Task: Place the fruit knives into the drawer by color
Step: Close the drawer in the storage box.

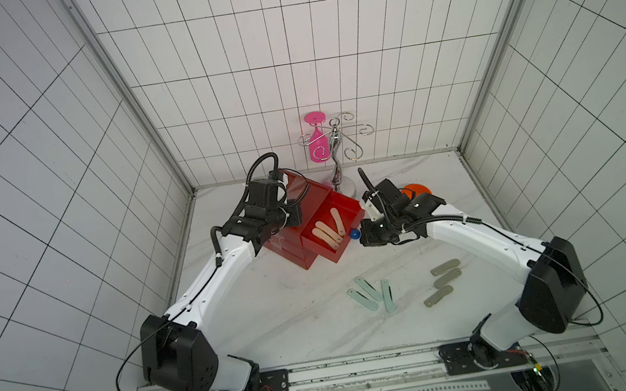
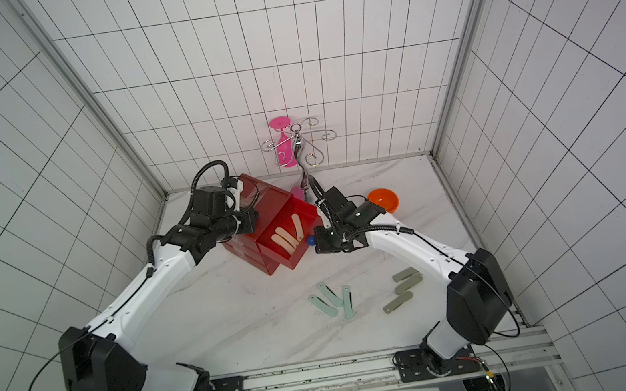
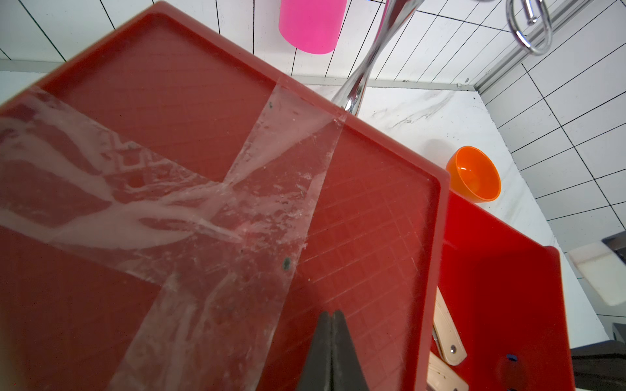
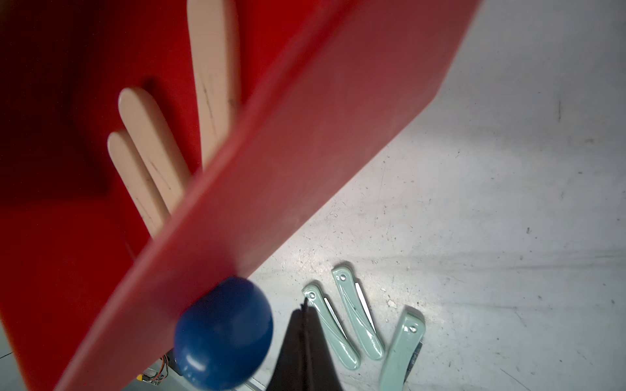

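The red drawer chest (image 1: 291,204) stands at the back of the table, its top drawer (image 1: 340,209) pulled out. Three peach-beige fruit knives (image 1: 328,231) lie inside that drawer, seen in both top views. Three mint green knives (image 1: 372,297) and three grey-olive knives (image 1: 444,280) lie on the table nearer the front. My left gripper (image 3: 332,313) is shut and empty, its tips resting over the taped top of the chest (image 3: 169,135). My right gripper (image 4: 305,306) is shut and empty, right beside the drawer's blue knob (image 4: 223,333), just off the drawer front (image 4: 305,152).
A chrome hook rack (image 1: 337,159) with a hanging pink cup (image 1: 316,143) stands behind the chest against the back wall. An orange bowl (image 1: 416,189) sits behind my right wrist. Tiled walls close in the table on three sides.
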`<state>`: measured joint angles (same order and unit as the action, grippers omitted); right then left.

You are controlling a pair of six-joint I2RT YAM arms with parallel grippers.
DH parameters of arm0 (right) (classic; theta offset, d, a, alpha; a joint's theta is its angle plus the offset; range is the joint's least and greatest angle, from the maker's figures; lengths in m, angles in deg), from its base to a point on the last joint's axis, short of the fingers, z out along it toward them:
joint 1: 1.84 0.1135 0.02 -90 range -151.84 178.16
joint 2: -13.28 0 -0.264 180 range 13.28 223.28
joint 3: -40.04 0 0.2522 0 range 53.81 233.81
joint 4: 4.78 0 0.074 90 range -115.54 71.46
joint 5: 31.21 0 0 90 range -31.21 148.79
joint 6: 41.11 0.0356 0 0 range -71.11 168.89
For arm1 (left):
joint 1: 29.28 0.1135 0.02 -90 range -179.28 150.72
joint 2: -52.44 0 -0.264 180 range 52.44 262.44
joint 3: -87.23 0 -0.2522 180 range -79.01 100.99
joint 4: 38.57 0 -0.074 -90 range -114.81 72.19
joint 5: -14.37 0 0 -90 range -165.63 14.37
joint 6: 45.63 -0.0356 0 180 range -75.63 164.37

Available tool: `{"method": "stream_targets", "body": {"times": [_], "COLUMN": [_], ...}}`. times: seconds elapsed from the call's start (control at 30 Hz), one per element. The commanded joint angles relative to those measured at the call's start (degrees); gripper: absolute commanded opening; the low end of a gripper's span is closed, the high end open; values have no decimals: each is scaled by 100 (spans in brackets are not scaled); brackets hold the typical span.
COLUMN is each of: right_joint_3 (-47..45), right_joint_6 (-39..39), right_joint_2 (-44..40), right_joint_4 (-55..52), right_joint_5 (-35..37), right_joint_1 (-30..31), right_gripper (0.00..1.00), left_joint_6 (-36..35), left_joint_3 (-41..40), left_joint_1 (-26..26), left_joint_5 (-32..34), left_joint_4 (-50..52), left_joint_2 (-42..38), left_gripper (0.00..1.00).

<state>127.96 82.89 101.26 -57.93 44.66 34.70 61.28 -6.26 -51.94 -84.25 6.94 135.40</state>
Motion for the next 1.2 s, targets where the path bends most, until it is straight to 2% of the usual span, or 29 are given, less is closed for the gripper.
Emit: {"method": "stream_targets", "body": {"times": [0.0,1.17], "right_joint_3": [255,1689], "right_joint_6": [89,-82], "right_joint_2": [168,1191], "right_joint_4": [64,424], "right_joint_5": [-55,-526], "right_joint_1": [48,96], "right_gripper": [0,0], "left_joint_6": [-34,-47], "left_joint_3": [-220,-211], "left_joint_1": [-28,-28], "left_joint_5": [-88,-113], "left_joint_4": [946,974], "left_joint_2": [353,422], "left_gripper": [0,0]}}
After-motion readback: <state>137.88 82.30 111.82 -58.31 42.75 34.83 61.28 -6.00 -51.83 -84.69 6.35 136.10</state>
